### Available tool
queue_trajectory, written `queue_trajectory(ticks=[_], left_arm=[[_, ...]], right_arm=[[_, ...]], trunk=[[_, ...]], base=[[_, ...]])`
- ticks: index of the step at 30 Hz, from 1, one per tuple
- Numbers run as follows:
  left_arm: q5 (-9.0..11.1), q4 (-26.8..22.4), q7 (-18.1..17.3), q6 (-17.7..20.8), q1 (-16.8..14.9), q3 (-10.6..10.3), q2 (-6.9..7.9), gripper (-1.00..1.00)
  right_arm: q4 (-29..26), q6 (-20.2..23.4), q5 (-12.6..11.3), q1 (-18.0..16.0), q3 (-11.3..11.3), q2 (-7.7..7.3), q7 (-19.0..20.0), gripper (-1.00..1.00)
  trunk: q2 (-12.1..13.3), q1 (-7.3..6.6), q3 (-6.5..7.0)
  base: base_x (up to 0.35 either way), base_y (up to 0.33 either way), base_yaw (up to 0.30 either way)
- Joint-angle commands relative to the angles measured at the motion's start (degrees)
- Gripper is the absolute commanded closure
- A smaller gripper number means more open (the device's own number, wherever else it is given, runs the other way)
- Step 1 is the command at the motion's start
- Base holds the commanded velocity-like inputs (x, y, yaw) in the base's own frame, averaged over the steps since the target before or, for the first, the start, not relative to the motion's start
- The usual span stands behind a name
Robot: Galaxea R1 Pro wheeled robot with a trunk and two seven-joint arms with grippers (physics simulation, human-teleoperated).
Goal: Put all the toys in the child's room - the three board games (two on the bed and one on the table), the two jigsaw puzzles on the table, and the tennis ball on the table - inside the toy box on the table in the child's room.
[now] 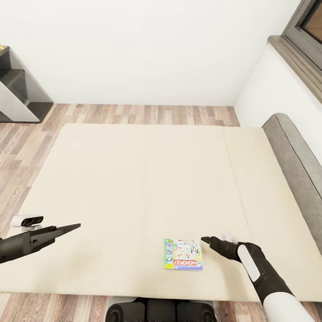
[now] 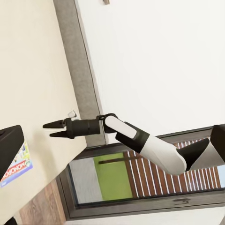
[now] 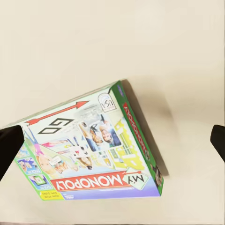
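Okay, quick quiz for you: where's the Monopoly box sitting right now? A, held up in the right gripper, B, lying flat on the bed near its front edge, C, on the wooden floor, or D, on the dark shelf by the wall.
B: the Monopoly box lies flat on the cream bed close to the near edge, with the right gripper just beside it, its fingers apart and not holding it.
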Motion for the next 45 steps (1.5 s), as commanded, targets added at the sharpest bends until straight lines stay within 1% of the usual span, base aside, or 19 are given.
queue_trajectory(ticks=[1, 3, 6, 23, 31, 45], left_arm=[[-0.02, -0.01, -0.21, 0.61, -0.02, -0.01, 0.02, -1.00], [-0.02, -0.01, -0.21, 0.61, -0.02, -0.01, 0.02, -1.00], [-0.01, -0.01, -0.21, 0.61, -0.02, -0.01, 0.02, -1.00], [-0.02, -0.01, -0.21, 0.52, -0.02, -0.09, -0.04, -1.00], [-0.02, -0.01, -0.21, 0.52, -0.02, -0.10, -0.07, -1.00], [-0.02, -0.01, -0.21, 0.50, -0.02, -0.17, -0.10, -1.00]], right_arm=[[-0.04, -0.19, 0.30, 0.01, -0.20, 0.01, 0.92, -1.00], [-0.05, -1.19, 0.48, 0.07, -0.25, -0.01, 2.14, -1.00], [-0.10, -1.85, 0.59, 0.10, -0.27, -0.01, 2.94, -1.00], [-0.30, -4.91, 0.76, 0.55, 0.02, -0.02, 3.50, -1.00], [-0.30, -5.15, 0.69, 0.56, 0.35, 0.05, 3.55, -1.00], [-0.46, -5.13, 0.74, -0.36, 0.44, 0.12, 3.63, -1.00]], trunk=[[-0.09, 0.03, -0.17], [-0.09, 0.03, -0.36], [-0.09, 0.03, -0.64], [-0.09, 0.03, -2.25], [-0.09, 0.03, -3.00], [-0.09, 0.03, -4.33]], base=[[0.000, 0.000, 0.000], [0.000, 0.000, 0.000], [0.000, 0.000, 0.000], [0.000, 0.000, 0.000], [0.000, 0.000, 0.000], [0.000, 0.000, 0.000]])
